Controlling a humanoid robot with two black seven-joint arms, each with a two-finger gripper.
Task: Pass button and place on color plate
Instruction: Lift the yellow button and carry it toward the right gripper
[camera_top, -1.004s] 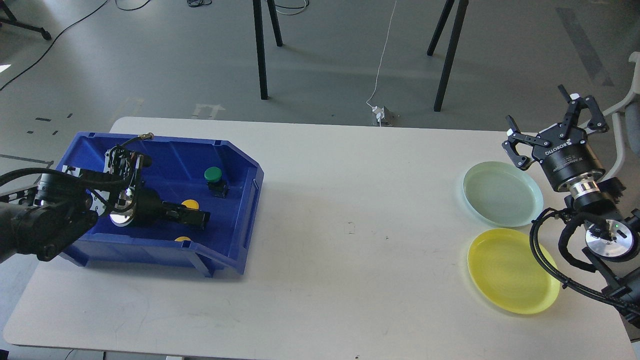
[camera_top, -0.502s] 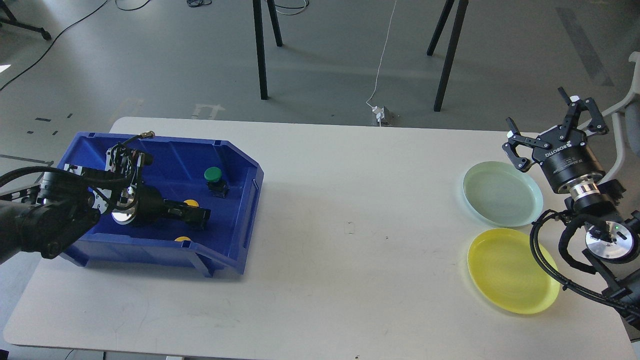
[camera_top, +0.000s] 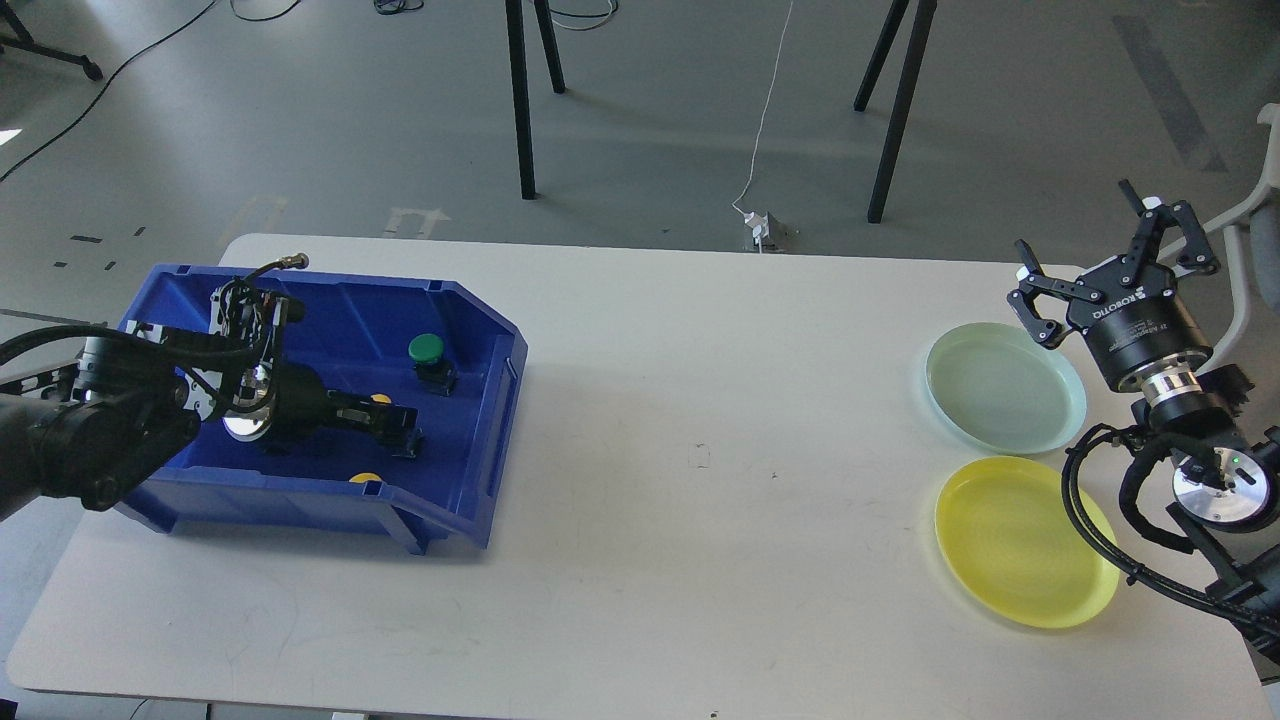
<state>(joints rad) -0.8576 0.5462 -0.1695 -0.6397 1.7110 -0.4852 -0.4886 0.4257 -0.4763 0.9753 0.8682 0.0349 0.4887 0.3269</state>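
Since a second ago, my left claw (camera_top: 400, 432) has edged up inside the bin (camera_top: 480, 330), covering most of the yellow button (camera_top: 381, 400); too dark to tell whether it grips. A green button (camera_top: 427, 348) sits just beyond, another yellow one (camera_top: 365, 478) by the front wall. My right claw (camera_top: 1100, 255) waits spread beside the green plate (camera_top: 1004, 388) and yellow plate (camera_top: 1025, 545) on the tabletop (camera_top: 700, 450), presumably ready for the handover.

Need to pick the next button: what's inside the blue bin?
Blue bin holds a green button, two partly hidden yellow buttons and the left gripper, which covers whatever lies under it.
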